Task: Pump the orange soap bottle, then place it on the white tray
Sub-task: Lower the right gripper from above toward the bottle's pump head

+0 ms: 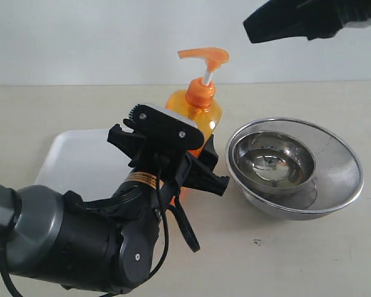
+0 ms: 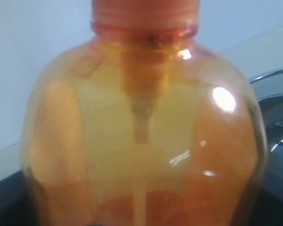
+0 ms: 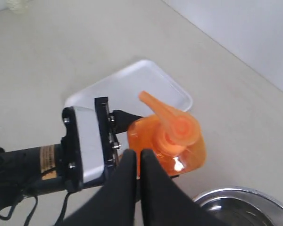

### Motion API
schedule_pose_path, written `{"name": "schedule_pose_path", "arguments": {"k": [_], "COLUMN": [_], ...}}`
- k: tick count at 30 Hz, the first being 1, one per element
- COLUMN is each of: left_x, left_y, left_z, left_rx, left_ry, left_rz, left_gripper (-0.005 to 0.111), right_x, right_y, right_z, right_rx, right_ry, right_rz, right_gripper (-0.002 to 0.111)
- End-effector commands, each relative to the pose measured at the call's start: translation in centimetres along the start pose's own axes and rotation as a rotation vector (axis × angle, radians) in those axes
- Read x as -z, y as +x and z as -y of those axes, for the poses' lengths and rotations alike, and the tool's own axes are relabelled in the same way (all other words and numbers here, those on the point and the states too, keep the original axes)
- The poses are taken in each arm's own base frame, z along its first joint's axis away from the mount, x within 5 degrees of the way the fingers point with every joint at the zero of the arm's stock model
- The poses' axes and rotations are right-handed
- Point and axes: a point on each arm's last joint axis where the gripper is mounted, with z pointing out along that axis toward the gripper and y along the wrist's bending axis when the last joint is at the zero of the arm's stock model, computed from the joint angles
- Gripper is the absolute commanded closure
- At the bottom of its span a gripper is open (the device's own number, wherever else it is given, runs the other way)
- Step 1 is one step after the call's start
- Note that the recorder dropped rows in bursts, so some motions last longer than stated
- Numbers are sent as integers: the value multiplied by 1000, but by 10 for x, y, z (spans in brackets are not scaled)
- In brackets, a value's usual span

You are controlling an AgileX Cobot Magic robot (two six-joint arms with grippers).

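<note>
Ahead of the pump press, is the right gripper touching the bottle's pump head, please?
Apart. The exterior view shows bare wall between the right gripper and the pump head.

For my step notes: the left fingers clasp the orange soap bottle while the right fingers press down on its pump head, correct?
Not quite: the right fingers hang above and beside the pump head, clear of it, as the exterior view shows. The left fingers do clasp the orange soap bottle.
</note>
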Motion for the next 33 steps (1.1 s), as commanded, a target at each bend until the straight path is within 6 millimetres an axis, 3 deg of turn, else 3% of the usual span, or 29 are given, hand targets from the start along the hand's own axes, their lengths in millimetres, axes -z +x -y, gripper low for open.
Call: {"name": "schedule_pose_path", "arguments": {"k": [1,5,7,14,18,33], "left_x": [0,0,0,0,0,0], "left_y": [10,10,10,10,10,10], "left_z": [3,3,3,3,3,3], "left_rx": [-10,-8,-2,1,3,13], "left_ry": [35,32,32,34,34,34], "left_rz": [-80,-76,-76,-75,-75,-75], "left_gripper": [102,102,102,102,102,102], "right_x": [-11,-37,-51,-91,-95,-107], "right_y": [1,-1,-2,4,0,-5], "right_z": [-5,-28,-33,-10,2,21], "right_rx": [30,85,125,108,109,78], "right_ry": [-108,-240,-223,-95,16,181], "right_rz": [-18,-59,-63,-76,-19,65], "right_gripper": [109,109,109,109,109,109]}}
